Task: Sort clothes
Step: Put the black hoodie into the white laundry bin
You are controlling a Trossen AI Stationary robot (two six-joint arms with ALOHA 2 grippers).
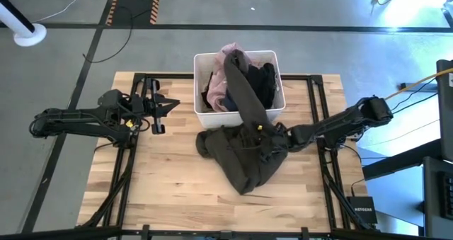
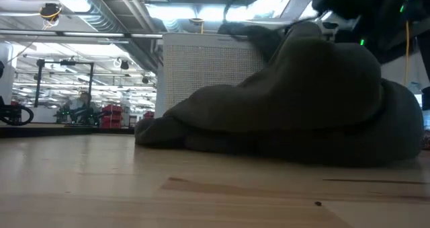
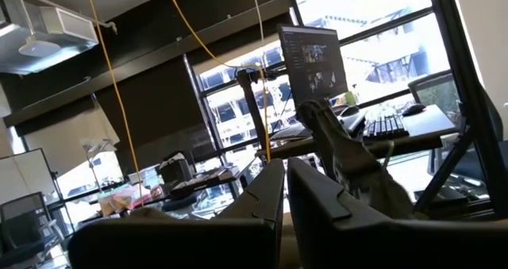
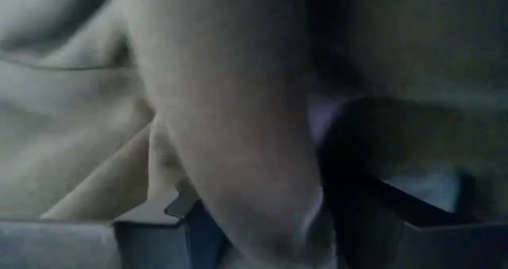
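Observation:
A large dark olive-brown garment (image 1: 244, 155) hangs out of the white bin (image 1: 205, 116) over its near rim and lies heaped on the table; it fills the low view (image 2: 302, 100). Light pink (image 1: 230, 56) and black (image 1: 265, 81) clothes lie in the bin. A navy garment shows beneath the pink one; the beige-tan garment cannot be made out. My right gripper (image 1: 267, 136) sits low on the heap, part open around it. My left gripper (image 1: 168, 107) is shut and empty, left of the bin and off the clothes. My right gripper has a thick fold of the olive-brown garment (image 4: 238, 142) between its two open fingers (image 4: 151, 237), not yet gripped, coming at it from the table's right side. The cloth fills the wrist view, so the number of layers is hidden. The garment's lower part lies on the table and its upper part hangs over the bin's rim.
The bin stands at the middle of the table's far edge. Bare wooden tabletop (image 1: 170, 176) lies left of and in front of the heap. The low view shows the bin's perforated wall (image 2: 201, 73) behind the heap.

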